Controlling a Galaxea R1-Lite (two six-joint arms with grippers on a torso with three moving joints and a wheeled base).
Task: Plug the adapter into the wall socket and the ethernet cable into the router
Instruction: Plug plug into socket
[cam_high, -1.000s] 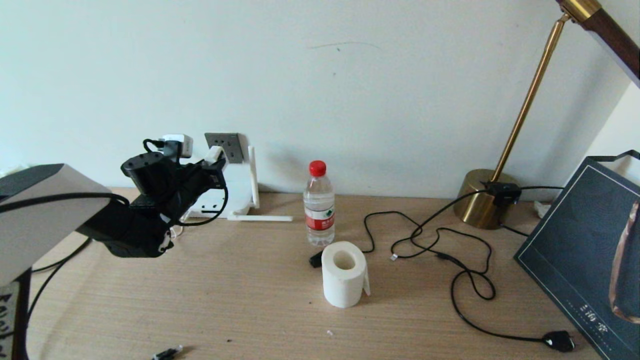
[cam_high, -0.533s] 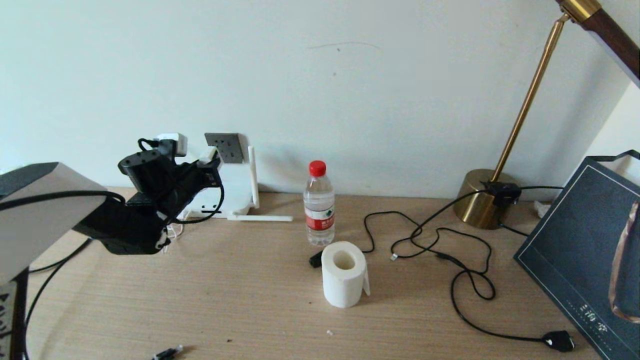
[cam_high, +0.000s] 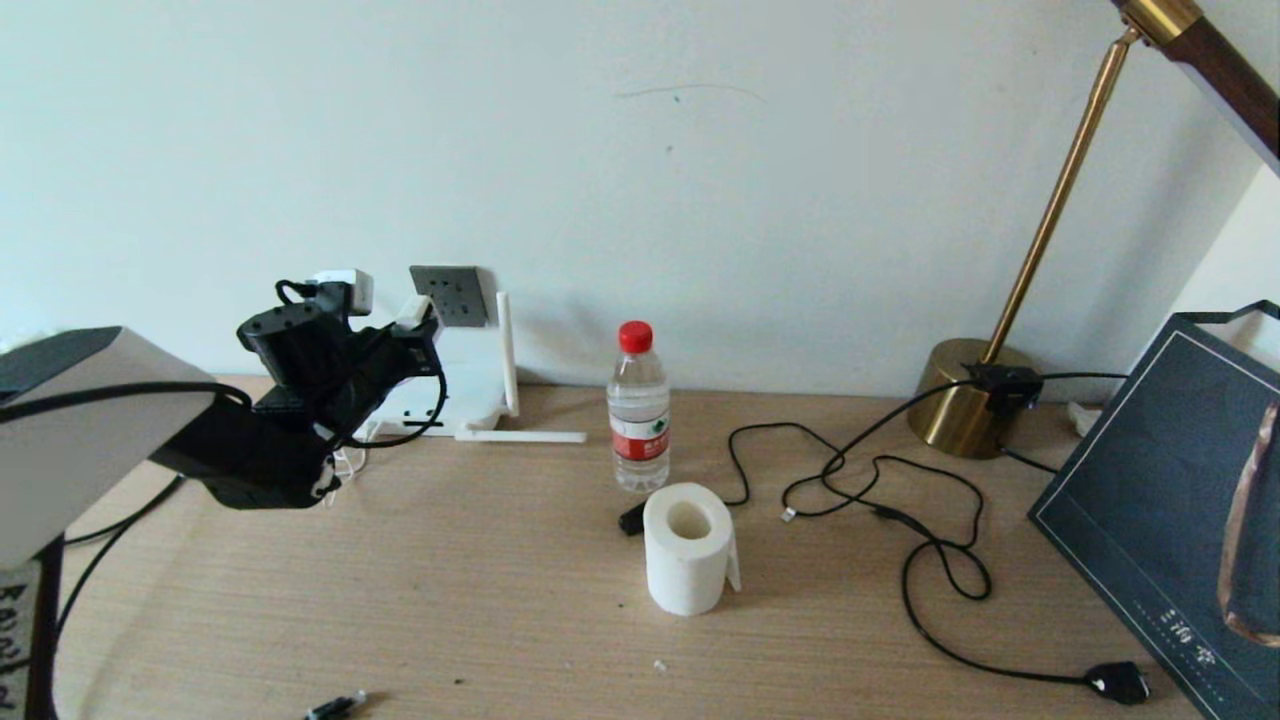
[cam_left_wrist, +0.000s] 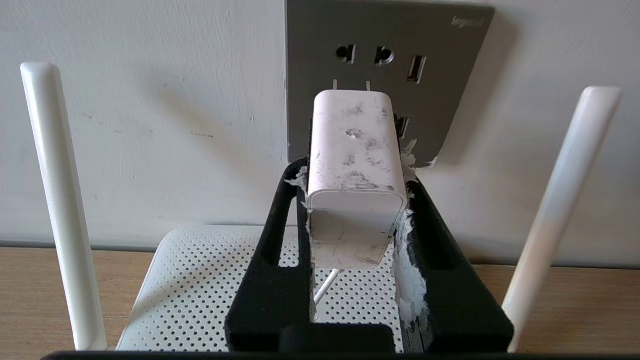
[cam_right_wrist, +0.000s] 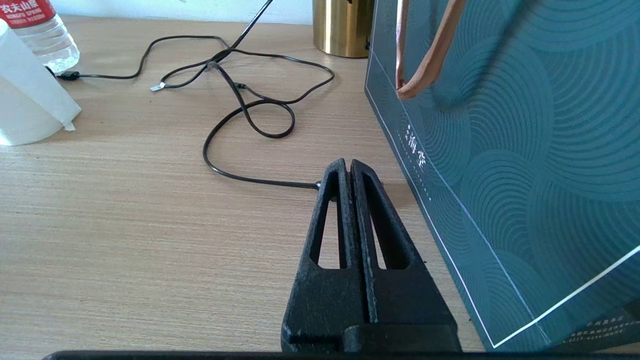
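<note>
My left gripper is shut on the white adapter, its thin white cord hanging below. The two prongs point at the dark grey wall socket, a short way off the plate and just under its upper pair of holes. In the head view the adapter sits just left of the socket, above the white router. A thin black cord with a small pale piece on it lies loose on the table to the right of the toilet roll. My right gripper hovers shut and empty over the table beside a dark gift bag.
Router antennas stand on either side of the held adapter. A water bottle and toilet roll sit mid-table. Tangled black cords, a brass lamp and the gift bag fill the right side. A small dark piece lies by the front edge.
My left gripper with the adapter has drawn back slightly to the left, away from the socket plate, then held still. The rest is unchanged.
</note>
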